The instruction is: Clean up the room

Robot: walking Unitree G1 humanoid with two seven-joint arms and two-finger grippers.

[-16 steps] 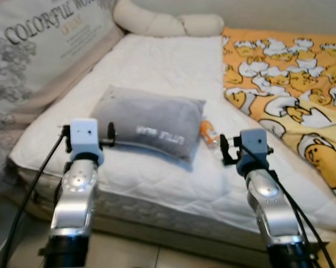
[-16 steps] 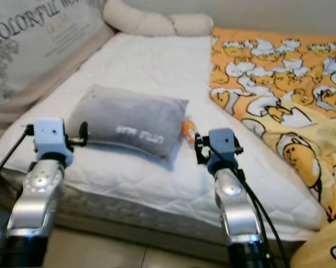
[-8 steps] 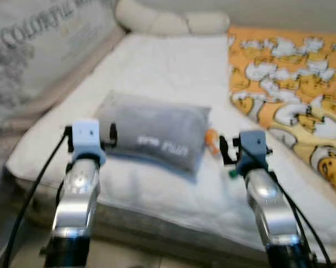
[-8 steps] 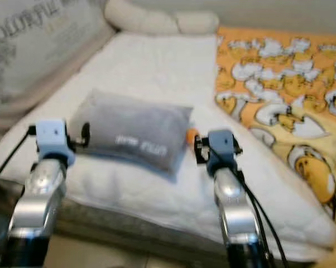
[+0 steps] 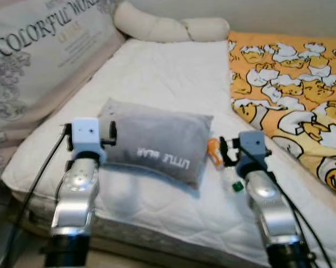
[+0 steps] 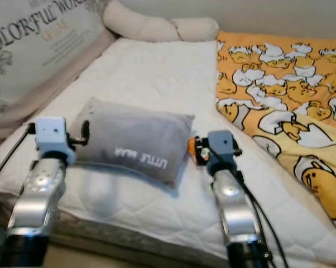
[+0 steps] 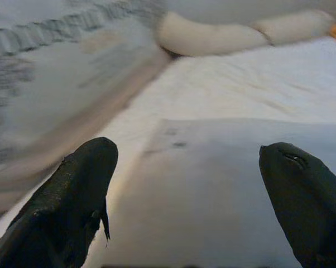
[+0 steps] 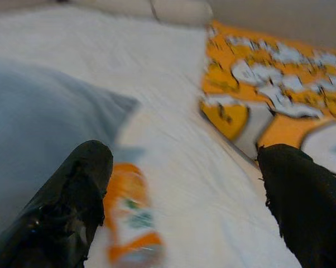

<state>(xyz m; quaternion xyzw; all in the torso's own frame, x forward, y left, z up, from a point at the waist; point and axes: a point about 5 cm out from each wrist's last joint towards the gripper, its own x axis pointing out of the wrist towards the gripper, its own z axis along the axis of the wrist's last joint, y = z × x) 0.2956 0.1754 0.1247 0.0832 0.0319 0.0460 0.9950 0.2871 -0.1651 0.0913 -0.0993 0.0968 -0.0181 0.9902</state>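
Note:
A grey pillow (image 5: 157, 142) with white lettering lies on the white mattress (image 5: 168, 72). Beside its right end rests a small bottle (image 5: 214, 153) with an orange label and a green cap (image 5: 235, 186); the right wrist view shows the bottle (image 8: 132, 223) close below the fingers. My left gripper (image 7: 190, 195) is open, held over the pillow's left end (image 7: 212, 184). My right gripper (image 8: 185, 201) is open too, just above the bottle, nothing between its fingers (image 8: 73, 195).
An orange duck-print blanket (image 5: 291, 84) covers the bed's right side. A cream bolster (image 5: 168, 27) lies at the head. A large printed cushion (image 5: 39, 50) leans along the left. The mattress front edge (image 5: 129, 234) is near my arms.
The camera has moved closer to the bed and steadied, so pillow and bottle appear nearer. The bottle's green cap now shows beside my right wrist. Both grippers stay open.

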